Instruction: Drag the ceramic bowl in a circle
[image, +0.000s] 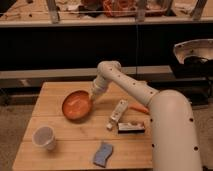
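One bowl (77, 105), orange-brown, round, shallow, upright on the table (60, 155); landmark for all entries below. It sits left of table centre, toward the far edge.

One gripper (93, 96), at the bowl's right rim, touching it or pinching it; the arm comes down from the upper right. Finger state: cannot tell.

Key relation: the bowl lies to the left of the gripper and slightly nearer the camera, so contact is on the rim's right side. Being round, the bowl has no long axis; any drag pivots on that one rim point.

One white cup (44, 137), nearer the camera than the bowl and to its left, well apart.

One blue sponge (103, 154), in front of the bowl and to its right, near the table's front edge.

One white stick-like item (116, 113), right of the bowl, near.

One light-topped box (131, 127) with a dark front side, right and in front of the bowl.

Judgement: circle in progress; a leftward arc has open wood, a rightward one nears the stick-like item.
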